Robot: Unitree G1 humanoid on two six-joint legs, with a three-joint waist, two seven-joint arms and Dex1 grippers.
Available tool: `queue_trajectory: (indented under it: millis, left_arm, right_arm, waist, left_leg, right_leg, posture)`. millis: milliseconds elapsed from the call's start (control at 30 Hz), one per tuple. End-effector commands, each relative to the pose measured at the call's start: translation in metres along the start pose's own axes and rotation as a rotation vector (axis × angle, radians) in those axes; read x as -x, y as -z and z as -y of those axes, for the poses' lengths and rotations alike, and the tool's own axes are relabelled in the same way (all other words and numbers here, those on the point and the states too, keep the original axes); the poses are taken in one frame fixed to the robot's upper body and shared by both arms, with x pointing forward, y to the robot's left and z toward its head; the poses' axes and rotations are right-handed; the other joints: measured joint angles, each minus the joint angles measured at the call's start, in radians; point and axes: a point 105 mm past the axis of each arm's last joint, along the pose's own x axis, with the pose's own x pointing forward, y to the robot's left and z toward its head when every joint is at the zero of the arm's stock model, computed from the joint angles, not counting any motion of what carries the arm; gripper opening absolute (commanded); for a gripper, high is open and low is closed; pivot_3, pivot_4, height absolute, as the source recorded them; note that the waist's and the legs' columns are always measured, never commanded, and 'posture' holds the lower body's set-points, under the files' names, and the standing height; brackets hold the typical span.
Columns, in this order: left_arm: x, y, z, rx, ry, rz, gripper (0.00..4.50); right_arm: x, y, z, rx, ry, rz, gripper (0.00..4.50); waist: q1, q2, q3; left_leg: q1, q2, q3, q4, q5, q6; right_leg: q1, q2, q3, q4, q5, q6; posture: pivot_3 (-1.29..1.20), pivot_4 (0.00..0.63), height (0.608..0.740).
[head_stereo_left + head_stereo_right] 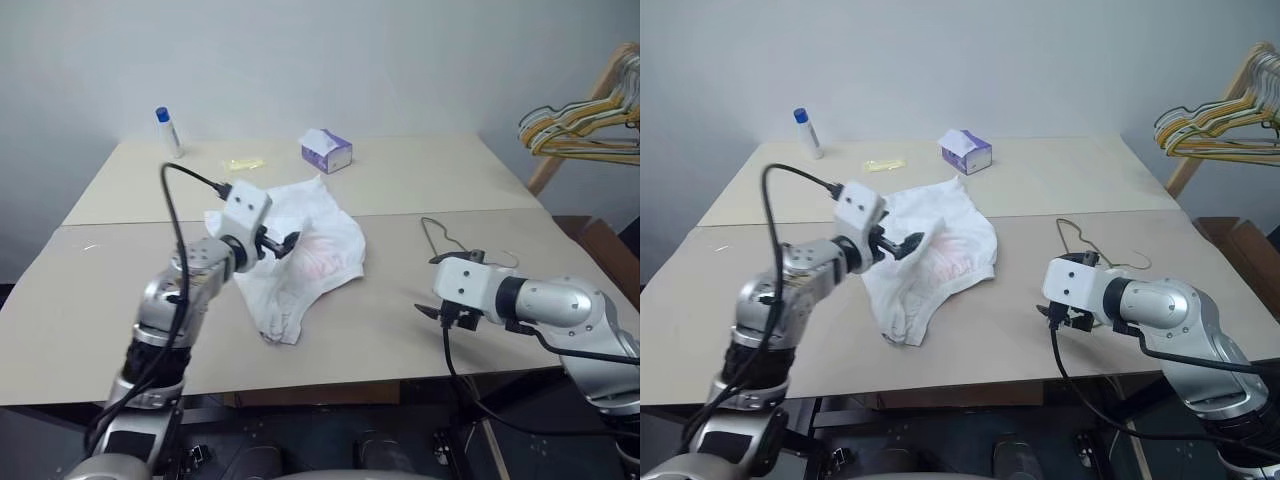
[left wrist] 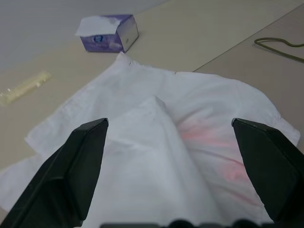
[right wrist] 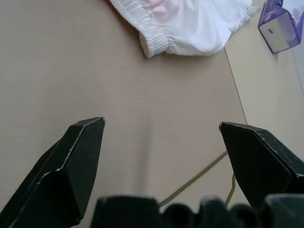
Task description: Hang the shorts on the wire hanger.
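Shorts [image 1: 305, 255] lie crumpled mid-counter [image 1: 420, 180], unhung; wire hanger [image 1: 445, 238] rests flat beside them, near the right pincer [image 1: 432, 312]. Left pincer [image 1: 288, 243] hovers over the cloth. Both pincers gape empty; nothing looks started.

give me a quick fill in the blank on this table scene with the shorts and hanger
1. The left gripper hovers over the white ____, fingers open.
2. The wire hanger lies flat on the ____, beside the right gripper.
3. The tissue box behind the shorts is white and ____.
4. The right gripper holds ____.

Missing words: shorts; table; purple; nothing
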Motion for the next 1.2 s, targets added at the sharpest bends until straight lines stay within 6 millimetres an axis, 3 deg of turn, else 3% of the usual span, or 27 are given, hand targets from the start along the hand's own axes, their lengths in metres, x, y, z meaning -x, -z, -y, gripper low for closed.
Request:
queue_trajectory:
  millis: [33, 300, 333, 433, 800, 967, 1033, 1133, 1200]
  left_arm:
    - [-0.012, 0.000, -0.002, -0.050, -0.077, -0.029, 4.50]
    - [-0.031, 0.016, 0.002, -0.053, -0.066, -0.111, 4.50]
    - [-0.033, 0.017, 0.003, -0.027, -0.057, -0.114, 4.32]
    - [-0.034, 0.020, -0.001, -0.028, -0.055, -0.128, 3.62]
    - [-0.038, 0.017, -0.007, -0.029, -0.067, -0.115, 0.04]
    - [-0.037, 0.010, -0.014, -0.019, -0.142, -0.066, 0.04]
    - [-0.031, -0.002, -0.028, 0.082, -0.238, 0.027, 0.04]
    - [-0.010, -0.012, -0.058, 0.275, -0.411, 0.161, 0.04]
    - [0.021, -0.005, -0.084, 0.438, -0.576, 0.265, 0.04]
  right_arm:
    - [0.008, -0.006, 0.014, 0.037, 0.054, 0.002, 4.48]
    - [0.006, -0.007, 0.017, 0.046, 0.056, 0.005, 4.48]
    - [0.006, -0.007, 0.017, 0.047, 0.057, 0.005, 4.49]
    - [0.006, -0.007, 0.018, 0.044, 0.063, 0.003, 4.50]
    - [0.006, -0.003, 0.017, 0.040, 0.072, -0.009, 4.50]
    - [0.005, -0.003, 0.017, 0.041, 0.072, -0.005, 4.50]
    - [0.004, -0.004, 0.017, 0.043, 0.071, -0.002, 4.50]
    - [0.004, -0.003, 0.017, 0.045, 0.066, -0.001, 4.50]
    - [0.001, -0.001, 0.015, 0.057, 0.050, -0.005, 4.50]
  waist:
    - [-0.005, 0.000, 0.000]
    - [-0.004, 0.000, 0.000]
    - [-0.004, 0.000, 0.000]
    - [-0.004, 0.000, 0.000]
    - [-0.005, 0.000, 0.000]
    - [-0.003, 0.000, 0.000]
    - [-0.002, 0.000, 0.000]
    - [-0.002, -0.001, 0.000]
    - [-0.004, -0.001, 0.000]
  left_leg:
    - [0.000, 0.000, 0.000, 0.000, 0.000, 0.000]
    - [0.000, 0.000, 0.000, 0.000, 0.000, 0.000]
    - [0.000, 0.000, 0.000, 0.000, 0.000, 0.000]
    - [-0.001, -0.001, 0.000, 0.000, 0.000, 0.000]
    - [-0.001, -0.001, 0.000, 0.000, 0.000, 0.000]
    - [-0.001, -0.001, 0.000, 0.000, 0.000, 0.000]
    - [-0.001, -0.001, 0.000, 0.000, 0.000, 0.000]
    - [-0.001, -0.001, 0.000, 0.000, 0.000, 0.000]
    - [-0.001, -0.001, 0.000, 0.000, 0.000, 0.000]
  right_leg:
    - [0.000, 0.000, 0.000, 0.000, 0.000, 0.000]
    - [0.000, 0.000, 0.000, -0.001, 0.000, 0.000]
    - [0.000, 0.000, 0.000, -0.001, 0.000, 0.000]
    - [0.000, -0.001, 0.000, -0.001, 0.000, 0.000]
    - [0.000, -0.001, 0.000, -0.001, 0.000, 0.000]
    - [0.000, -0.001, 0.000, -0.001, 0.000, 0.000]
    - [0.000, -0.001, 0.000, -0.001, 0.001, 0.000]
    - [0.000, -0.001, 0.000, -0.002, 0.001, 0.001]
    - [0.000, -0.001, 0.001, -0.001, 0.001, 0.001]
  posture:
    - [-0.07, 0.000, 0.740]
    - [-0.07, 0.000, 0.740]
    - [-0.07, 0.000, 0.740]
    - [-0.07, 0.000, 0.740]
    - [-0.07, 0.000, 0.740]
    - [-0.06, 0.000, 0.740]
    - [-0.05, 0.000, 0.740]
    - [-0.03, 0.000, 0.740]
    - [-0.01, 0.000, 0.740]
